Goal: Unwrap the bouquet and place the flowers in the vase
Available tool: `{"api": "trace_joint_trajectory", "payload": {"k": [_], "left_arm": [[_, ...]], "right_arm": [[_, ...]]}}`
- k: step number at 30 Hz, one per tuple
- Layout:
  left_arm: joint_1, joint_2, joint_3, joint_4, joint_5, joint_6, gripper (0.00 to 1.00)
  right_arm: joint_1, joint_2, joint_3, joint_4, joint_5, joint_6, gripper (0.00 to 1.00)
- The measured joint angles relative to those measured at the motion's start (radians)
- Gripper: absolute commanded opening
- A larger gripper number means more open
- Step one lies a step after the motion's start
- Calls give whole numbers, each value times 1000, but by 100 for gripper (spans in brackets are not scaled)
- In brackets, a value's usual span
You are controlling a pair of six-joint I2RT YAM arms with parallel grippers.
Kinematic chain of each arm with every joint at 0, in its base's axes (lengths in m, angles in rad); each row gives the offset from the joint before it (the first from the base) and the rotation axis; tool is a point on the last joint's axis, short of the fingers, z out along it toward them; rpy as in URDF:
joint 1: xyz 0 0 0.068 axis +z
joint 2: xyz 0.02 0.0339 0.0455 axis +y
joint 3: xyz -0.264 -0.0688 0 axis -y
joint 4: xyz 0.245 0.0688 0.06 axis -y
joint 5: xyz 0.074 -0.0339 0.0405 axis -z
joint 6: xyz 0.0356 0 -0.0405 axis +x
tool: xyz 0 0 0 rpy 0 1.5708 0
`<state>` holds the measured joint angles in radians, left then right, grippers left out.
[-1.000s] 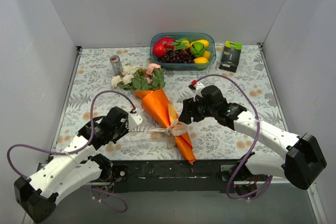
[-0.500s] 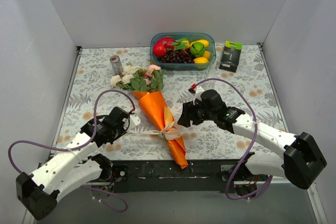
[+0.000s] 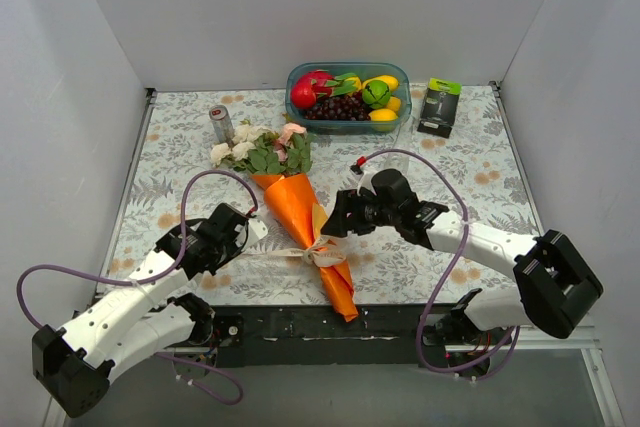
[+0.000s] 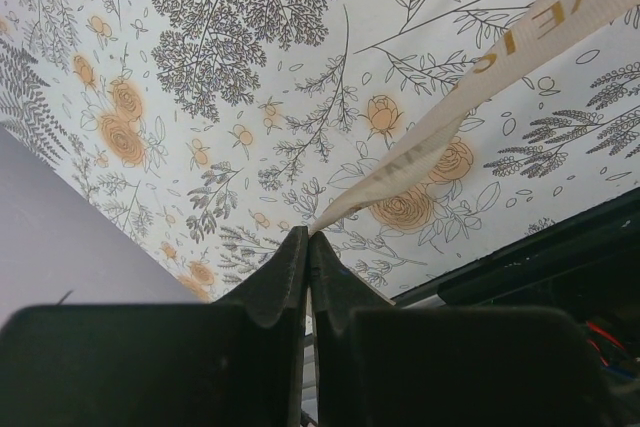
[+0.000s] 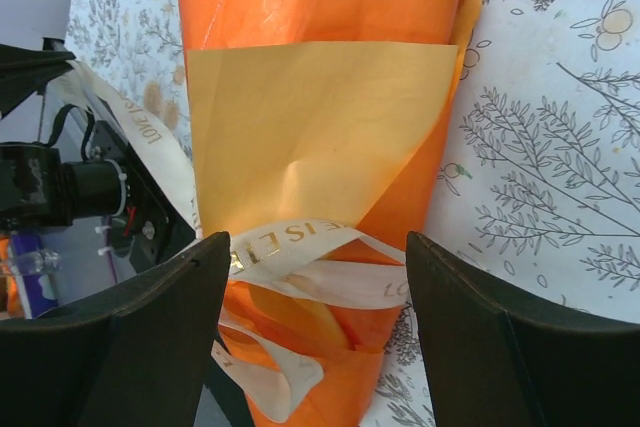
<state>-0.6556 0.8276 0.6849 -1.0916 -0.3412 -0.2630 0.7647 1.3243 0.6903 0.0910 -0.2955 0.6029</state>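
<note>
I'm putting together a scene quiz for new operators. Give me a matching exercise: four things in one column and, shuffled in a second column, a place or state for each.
Column one
1. orange paper-wrapped bouquet
2. silver drink can
3. blue plastic tub of fruit
4. left gripper

Column two
A. at the far edge of the table, left of the black-and-green box
B. jaws shut on the cream ribbon
C. lying between the two arms
D. upright near the bouquet's flower end

Pairs: 1-C, 2-D, 3-A, 4-B
</note>
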Motion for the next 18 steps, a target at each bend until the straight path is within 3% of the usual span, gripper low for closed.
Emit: {"api": "trace_joint_trajectory", "payload": {"k": [9, 18], "left_arm": [[0, 0, 3, -5, 1, -3, 0], [0, 0, 5, -7, 1, -5, 0]], "right_arm": [[2, 79, 34, -37, -60, 122, 75], [2, 75, 35, -51, -91, 211, 65]]}}
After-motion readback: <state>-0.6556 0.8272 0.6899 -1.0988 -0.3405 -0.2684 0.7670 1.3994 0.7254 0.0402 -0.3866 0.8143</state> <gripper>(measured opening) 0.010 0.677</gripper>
